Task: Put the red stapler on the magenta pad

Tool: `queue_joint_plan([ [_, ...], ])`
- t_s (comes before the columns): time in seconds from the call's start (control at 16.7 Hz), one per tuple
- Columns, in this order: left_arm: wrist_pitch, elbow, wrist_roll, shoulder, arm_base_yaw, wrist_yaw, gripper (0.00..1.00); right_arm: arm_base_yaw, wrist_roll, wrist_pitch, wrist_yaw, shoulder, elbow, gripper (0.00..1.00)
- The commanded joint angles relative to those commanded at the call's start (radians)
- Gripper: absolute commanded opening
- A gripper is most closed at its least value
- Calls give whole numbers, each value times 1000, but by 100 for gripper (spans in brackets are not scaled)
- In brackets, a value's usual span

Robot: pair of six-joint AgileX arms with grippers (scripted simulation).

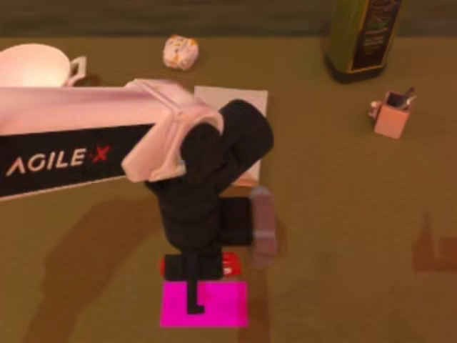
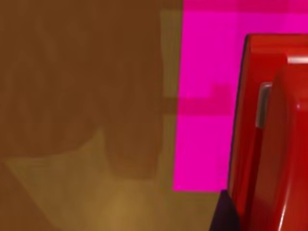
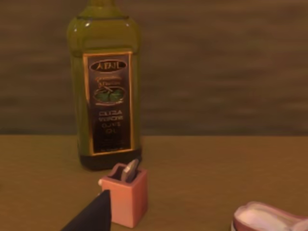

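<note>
Red and glossy, the red stapler (image 1: 230,264) is by the far edge of the magenta pad (image 1: 221,306), near the table's front edge in the top view, and most of it is hidden under my left arm. The left gripper (image 1: 194,296) hangs over the pad, one dark finger reaching down across the pad; whether the claw is open or closed on the stapler I cannot tell. In the left wrist view the stapler (image 2: 274,139) fills one side of the frame with the pad (image 2: 207,96) just behind it. Farther back on the table (image 1: 343,207) lies a pale grey book (image 1: 235,100), partly covered by the arm, with a white cup (image 1: 36,64) and a small crumpled ball (image 1: 180,51) toward the left. To the right stand a green bottle (image 1: 360,36) and a small pink holder (image 1: 391,114). My right arm is out of the top view.
</note>
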Motion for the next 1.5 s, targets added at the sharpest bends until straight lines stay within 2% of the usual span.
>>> queue_joint_plan([
  [0.24,154,-97,0,60,-2,1,0,0,0,0,0,0,0,100],
  [0.54,172,-111,1,69,-3,0,0,0,0,0,0,0,0,100],
  [1.32,172,-111,1,69,-3,0,98,0,0,0,0,0,0,100],
  [1.5,172,-111,1,69,-3,0,100,0,0,0,0,0,0,100],
])
